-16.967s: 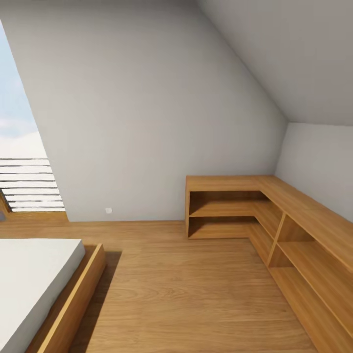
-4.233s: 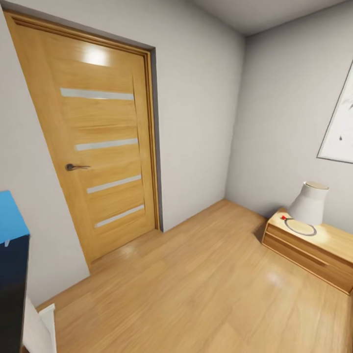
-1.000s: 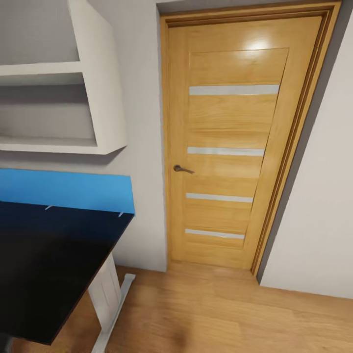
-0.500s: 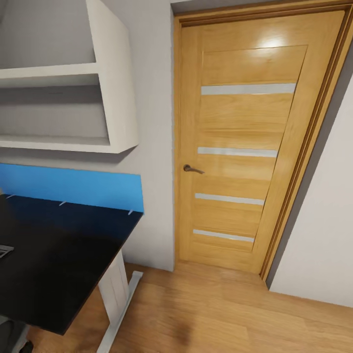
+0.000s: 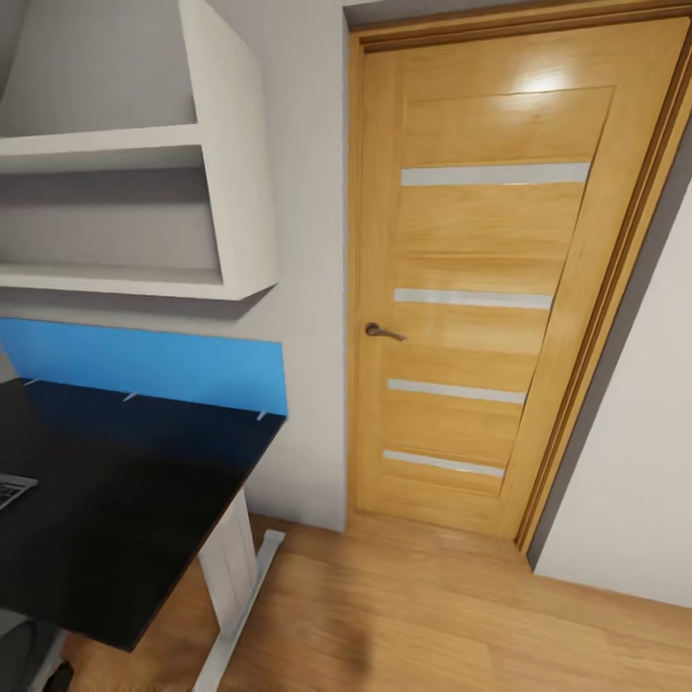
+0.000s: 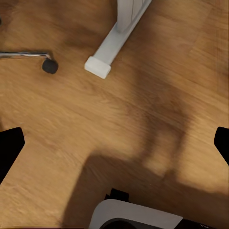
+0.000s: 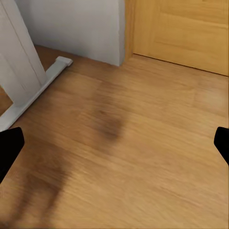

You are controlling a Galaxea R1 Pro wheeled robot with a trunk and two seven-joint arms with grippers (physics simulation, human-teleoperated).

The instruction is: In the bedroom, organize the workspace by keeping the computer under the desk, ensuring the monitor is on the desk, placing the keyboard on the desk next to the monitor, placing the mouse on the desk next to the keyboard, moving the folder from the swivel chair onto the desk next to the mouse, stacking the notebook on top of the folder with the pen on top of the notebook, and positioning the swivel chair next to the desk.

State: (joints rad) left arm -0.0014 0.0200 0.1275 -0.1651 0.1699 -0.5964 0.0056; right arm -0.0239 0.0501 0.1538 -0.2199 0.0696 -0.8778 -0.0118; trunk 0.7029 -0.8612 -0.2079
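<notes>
The desk (image 5: 125, 500) has a glossy black top, a blue panel (image 5: 144, 363) along its back and a white leg (image 5: 231, 567); it stands at the left of the head view. A corner of the keyboard (image 5: 12, 488) lies on the top at the picture's left edge. Below the desk's near edge a grey part of the swivel chair (image 5: 24, 649) shows. In the left wrist view its chrome leg with a black caster (image 6: 46, 64) stands beside the desk's white foot (image 6: 113, 47). My left gripper (image 6: 114, 150) and right gripper (image 7: 114, 145) hang open over the oak floor, holding nothing.
A light wooden door (image 5: 481, 288) with a dark handle (image 5: 383, 333) is shut straight ahead. A white wall shelf (image 5: 144, 211) hangs above the desk. The desk's white leg (image 7: 24, 90) is beside the right gripper. Oak floor (image 5: 432, 625) runs from desk to door.
The camera has swung from the corner shelves past the door to the desk. Over the last second it shifted a little left, bringing a little more of the keyboard's corner into the picture.
</notes>
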